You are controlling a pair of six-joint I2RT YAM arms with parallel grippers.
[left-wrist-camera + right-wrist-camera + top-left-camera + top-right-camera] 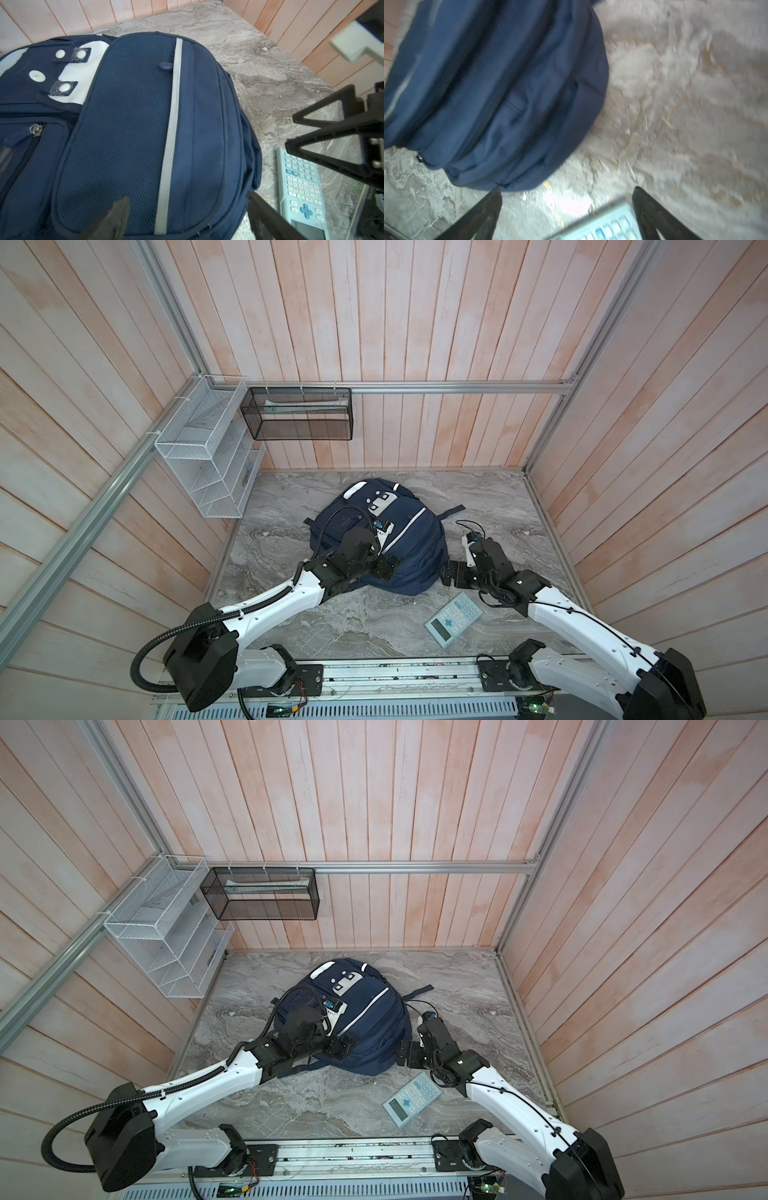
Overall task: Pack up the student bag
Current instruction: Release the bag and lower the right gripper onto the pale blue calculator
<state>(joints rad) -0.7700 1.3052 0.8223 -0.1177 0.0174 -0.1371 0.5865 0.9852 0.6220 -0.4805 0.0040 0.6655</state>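
Observation:
The student bag is a navy backpack with white stripes, lying flat on the marble tabletop in both top views. My left gripper hovers over the bag's near edge, open, with nothing between its fingers. In the left wrist view the bag's mesh front pocket and zipper seam lie below the jaws. My right gripper stands open just off the bag's near right side, above bare table. A light-blue calculator lies on the table just by that gripper, toward me.
A white wire rack and a black mesh basket hang on the walls at the back left. Wooden walls enclose the table on three sides. The arms' mounting rail runs along the front edge.

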